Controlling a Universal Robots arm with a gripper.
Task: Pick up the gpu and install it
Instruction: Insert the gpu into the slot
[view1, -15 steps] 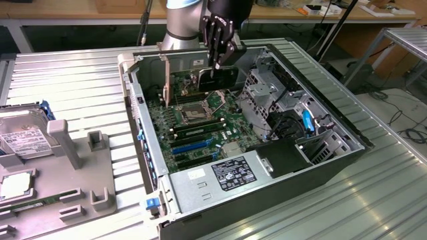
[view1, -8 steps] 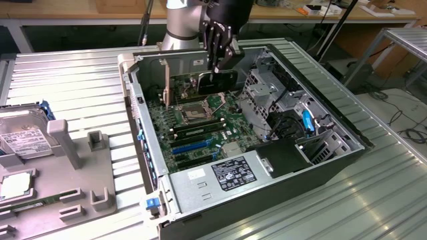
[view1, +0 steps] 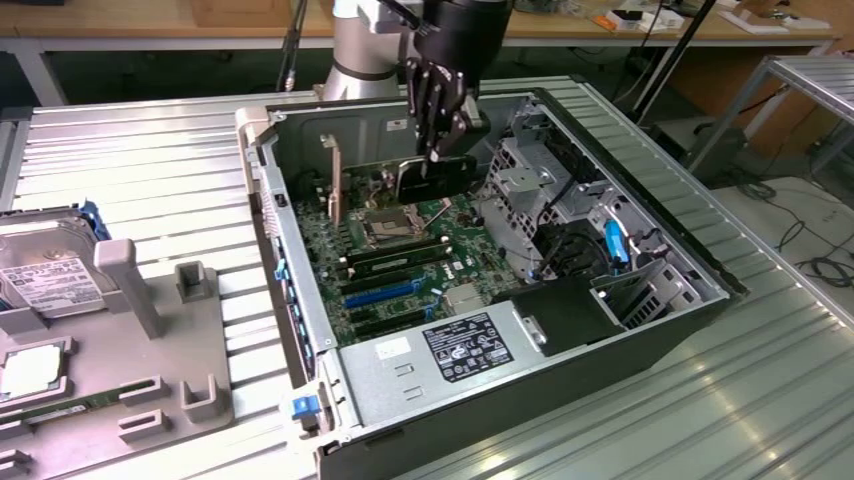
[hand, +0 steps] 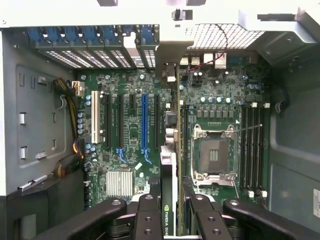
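- Ribbed metal counter (view1: 147, 170) carrying an open computer case (view1: 667, 320), its motherboard (view1: 400, 255) facing up.
- Jaws clamped on the upper edge of the gpu (view1: 438, 178); the card hangs on edge directly beneath them, close over the motherboard.
- Wrist view: the gpu's long axis runs parallel to the expansion slots (hand: 145, 125), between them and the CPU socket (hand: 214, 152); whether it is seated cannot be told.

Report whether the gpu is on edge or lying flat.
On edge: the gpu shows as a thin strip clamped in the gripper, its board square to the motherboard. Seated in a slot: cannot tell.
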